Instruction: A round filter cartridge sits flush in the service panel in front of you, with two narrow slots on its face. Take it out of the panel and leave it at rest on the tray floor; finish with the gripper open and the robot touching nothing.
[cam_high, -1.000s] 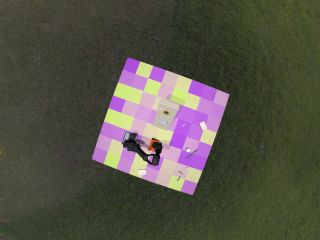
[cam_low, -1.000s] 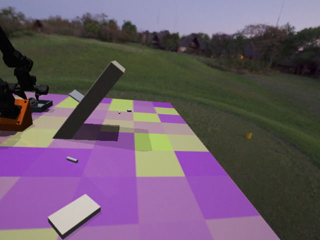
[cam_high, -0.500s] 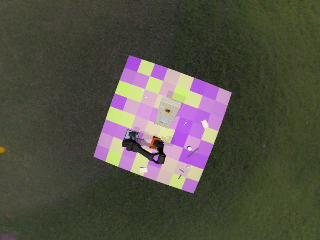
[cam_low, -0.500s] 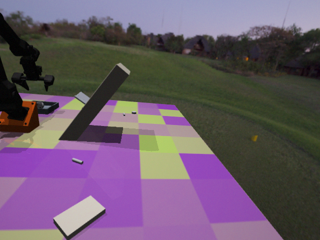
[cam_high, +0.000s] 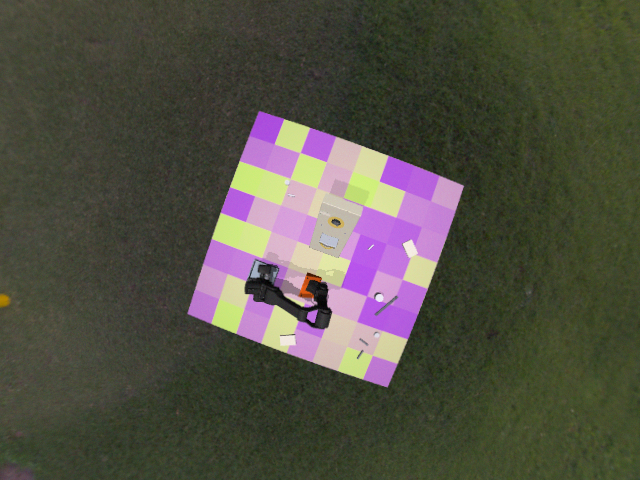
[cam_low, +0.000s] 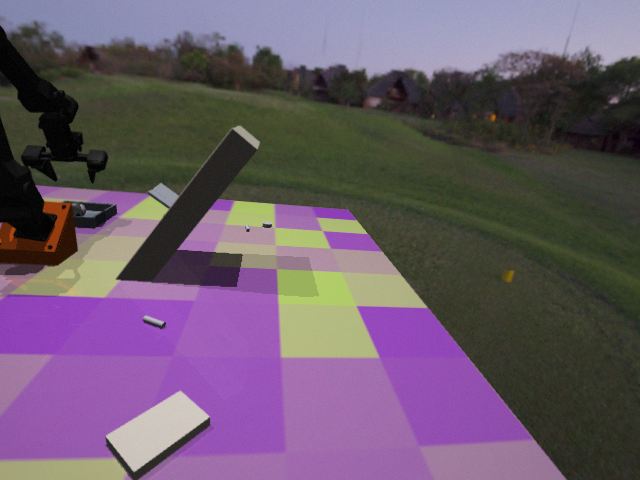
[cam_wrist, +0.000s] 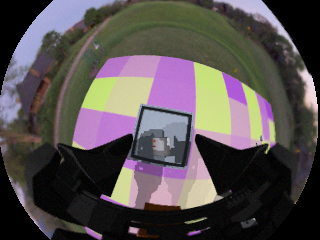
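Note:
The grey round cartridge (cam_low: 78, 208) (cam_wrist: 161, 145) lies in the dark-walled tray (cam_high: 256, 269) (cam_low: 105, 215) (cam_wrist: 189, 140), near the wall closest to the robot; small red marks show on it in the wrist view. Its slots cannot be made out. My gripper (cam_low: 74, 180) (cam_wrist: 164, 135) is wide open and empty, pointing down above the tray, with a clear gap between the fingertips and the cartridge. In the top view the arm hides the cartridge. The beige service panel (cam_high: 346, 232) (cam_low: 191, 201) leans at a slant, with a dark round opening inside a yellow ring.
A light grey-blue flap (cam_high: 328, 240) (cam_low: 164, 195) stands out from the panel's lower part. The orange arm base (cam_high: 311, 278) (cam_low: 64, 232) is beside the tray. White blocks (cam_high: 409, 248) (cam_low: 157, 431), a dark rod (cam_high: 386, 305) and several small pieces lie around the checkered table.

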